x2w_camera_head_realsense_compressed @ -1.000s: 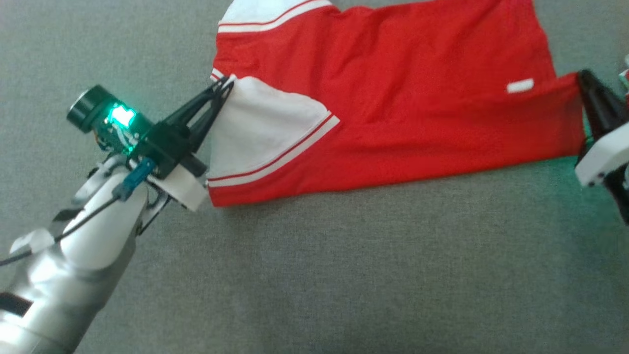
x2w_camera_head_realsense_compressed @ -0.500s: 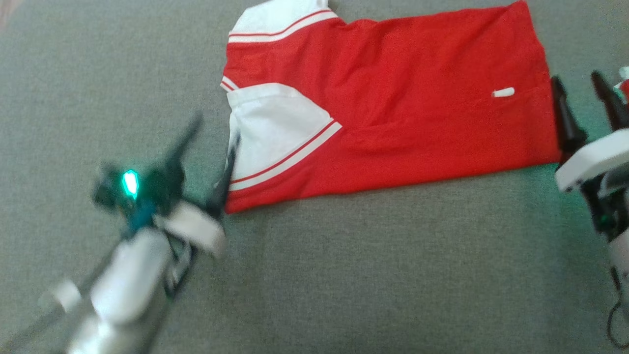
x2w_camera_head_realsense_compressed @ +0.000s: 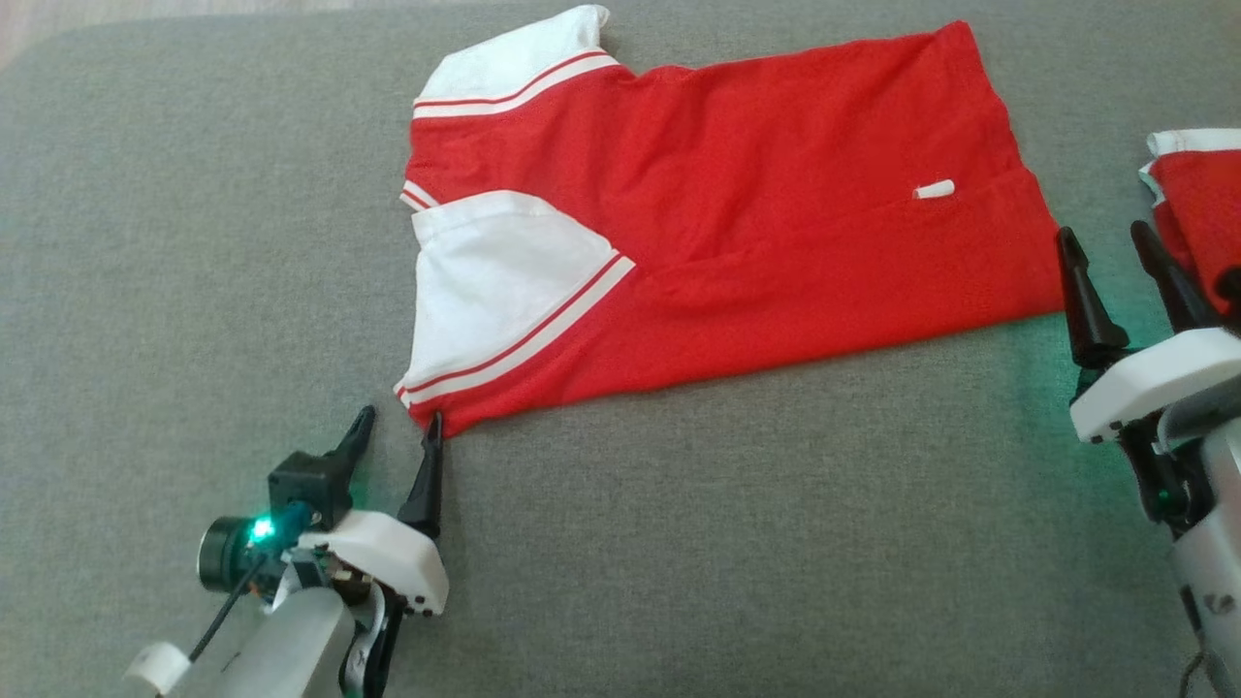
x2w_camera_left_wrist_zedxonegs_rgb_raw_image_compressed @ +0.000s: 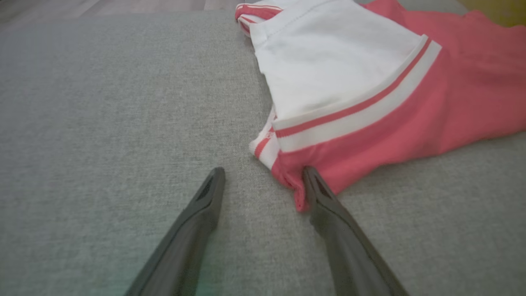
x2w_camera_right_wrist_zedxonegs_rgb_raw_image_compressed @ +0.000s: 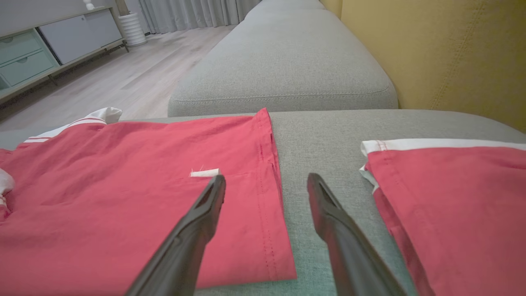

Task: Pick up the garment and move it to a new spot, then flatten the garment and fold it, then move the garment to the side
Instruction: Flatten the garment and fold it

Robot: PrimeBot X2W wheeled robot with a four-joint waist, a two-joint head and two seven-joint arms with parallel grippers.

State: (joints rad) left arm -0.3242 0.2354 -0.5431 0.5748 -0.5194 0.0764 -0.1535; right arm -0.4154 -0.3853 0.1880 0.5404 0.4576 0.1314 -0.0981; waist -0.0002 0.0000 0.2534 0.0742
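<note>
A: Where's the shirt (x2w_camera_head_realsense_compressed: 756,223)?
B: Flat on the grey cushion (x2w_camera_head_realsense_compressed: 679,543), upper centre of the head view. Its white tag (x2w_camera_head_realsense_compressed: 934,190) is too small to read.
A: And the grippers?
B: Left gripper (x2w_camera_head_realsense_compressed: 399,417), lower left, fingers spread, one right at the shirt's bottom corner, gripping nothing. Right gripper (x2w_camera_head_realsense_compressed: 1102,233), at the right edge, spread and empty, between the shirt and a second shirt (x2w_camera_head_realsense_compressed: 1197,194).

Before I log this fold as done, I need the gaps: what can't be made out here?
Second red garment: head view, cut off by the right edge.
White tag on the folded shirt: head view, too small to read.
Shirt's lower layers: every view, hidden under the top layer.
Shirt's near corner: left wrist view, a left gripper jaw covers it; contact unclear.
</note>
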